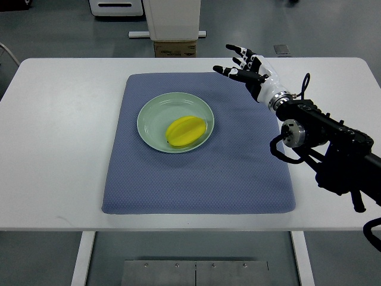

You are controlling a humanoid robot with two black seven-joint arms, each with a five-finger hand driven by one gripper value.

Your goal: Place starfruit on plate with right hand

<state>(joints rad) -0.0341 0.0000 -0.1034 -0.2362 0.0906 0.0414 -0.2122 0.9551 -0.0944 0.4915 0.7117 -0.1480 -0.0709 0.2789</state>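
Observation:
A yellow starfruit lies inside the pale green plate, toward its right side. The plate sits on the blue-grey mat. My right hand is open and empty, with its fingers spread, above the mat's far right corner. It is well apart from the plate, to the plate's upper right. Its black arm comes in from the right edge. My left arm does not show.
The mat lies on a white table. A white machine base with a cardboard box stands beyond the table's far edge. The near table edge runs along the bottom.

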